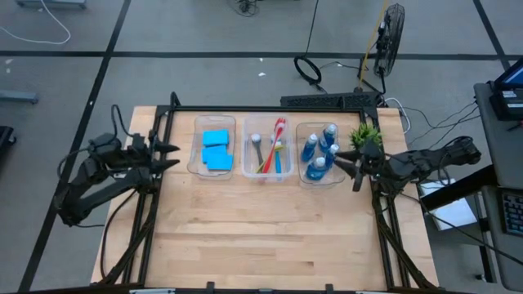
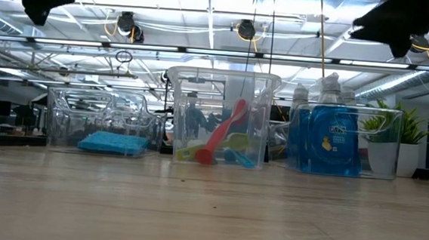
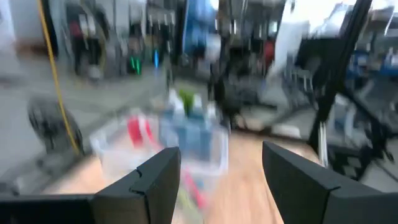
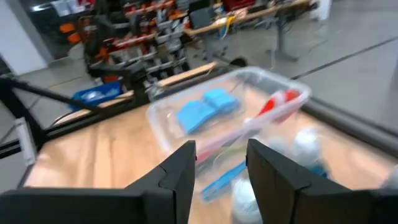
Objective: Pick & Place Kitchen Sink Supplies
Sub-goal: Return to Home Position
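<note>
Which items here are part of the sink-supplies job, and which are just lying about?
Job: blue sponges in the left bin; brushes in the middle bin; blue bottles in the right bin; left gripper and right gripper, both open, at the table's side edges.
Lying about: potted plant beside the right bin; fan and cables behind the table.
</note>
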Tool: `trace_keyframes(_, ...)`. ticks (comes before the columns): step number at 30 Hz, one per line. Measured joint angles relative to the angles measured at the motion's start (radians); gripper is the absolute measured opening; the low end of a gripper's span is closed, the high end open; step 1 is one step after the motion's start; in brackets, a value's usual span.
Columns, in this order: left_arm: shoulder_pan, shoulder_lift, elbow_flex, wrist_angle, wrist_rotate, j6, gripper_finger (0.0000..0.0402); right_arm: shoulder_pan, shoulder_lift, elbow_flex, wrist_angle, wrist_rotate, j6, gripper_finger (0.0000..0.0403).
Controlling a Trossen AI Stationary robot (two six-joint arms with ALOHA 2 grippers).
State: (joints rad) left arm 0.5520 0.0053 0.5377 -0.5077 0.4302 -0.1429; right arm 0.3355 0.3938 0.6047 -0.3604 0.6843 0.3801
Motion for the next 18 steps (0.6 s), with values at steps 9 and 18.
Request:
trace_keyframes(9,-0.001,0.0,-0.089,-0.017,0.01,-0.016,0.0228,0.0,-0.051,-0.231,0.213,-0.044,0.057,0.013)
trace_keyframes(18,-0.002,0.0,-0.096,-0.01,0.054,-0.07,0.0228,0.0,-0.246,-0.313,0.242,-0.066,0.033,0.013)
